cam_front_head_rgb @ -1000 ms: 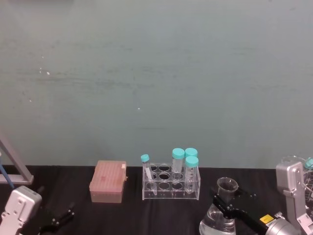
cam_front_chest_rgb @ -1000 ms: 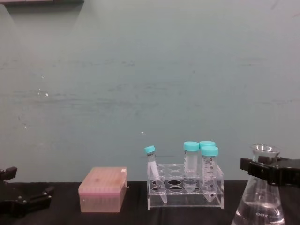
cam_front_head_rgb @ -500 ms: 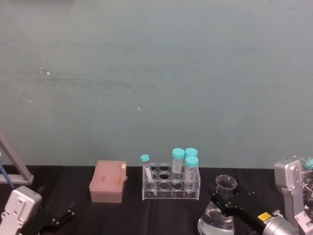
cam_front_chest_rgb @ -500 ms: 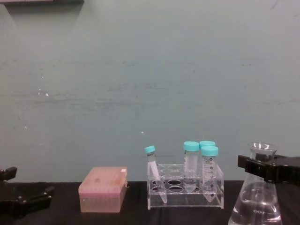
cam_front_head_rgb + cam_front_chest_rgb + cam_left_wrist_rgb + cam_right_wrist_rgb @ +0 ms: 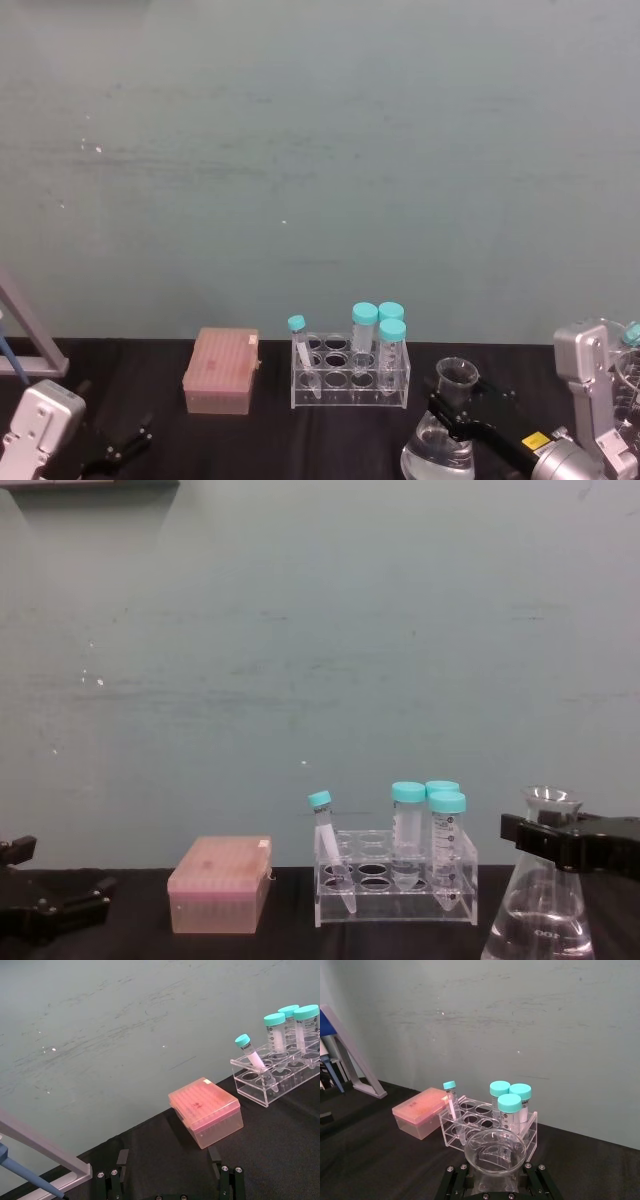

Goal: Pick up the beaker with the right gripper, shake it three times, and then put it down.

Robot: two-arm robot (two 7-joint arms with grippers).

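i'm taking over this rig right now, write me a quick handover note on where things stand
Right gripper: shut on the neck of the clear glass conical beaker, at the table's right, beside the clear tube rack with teal-capped tubes.
Left gripper: open, parked low at the left, holding nothing.
Pink lidded box: left of the rack, untouched.
Done: beaker gripped; it holds some clear liquid.
Left: how many shakes are done cannot be told; finish them, set the beaker down, release.

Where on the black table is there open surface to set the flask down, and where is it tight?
Bare black cloth lies in front of the pink tip box and tube rack, and between them. It is tight on the right: the beaker, held at the neck by the right gripper, sits close to the rack. The left gripper rests at far left.
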